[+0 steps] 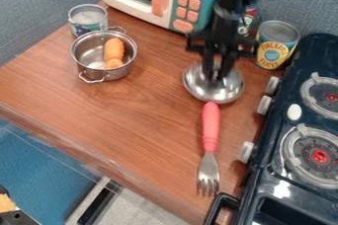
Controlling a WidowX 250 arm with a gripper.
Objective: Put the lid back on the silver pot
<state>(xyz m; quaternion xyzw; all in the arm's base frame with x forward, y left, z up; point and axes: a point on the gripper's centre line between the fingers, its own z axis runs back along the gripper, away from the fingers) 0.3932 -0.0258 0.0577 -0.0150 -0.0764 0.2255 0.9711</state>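
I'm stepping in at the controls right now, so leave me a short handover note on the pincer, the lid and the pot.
Pincer: down at the middle of the lid; whether it has a firm hold, I can't tell.
Lid: off the pot, over by the stove, beside the handle end of the fork.
Silver pot: uncovered on the wooden counter, near the microwave, an orange item inside.
Done: pincer at the lid.
Left: secure the lid, carry it over, set it on the pot.
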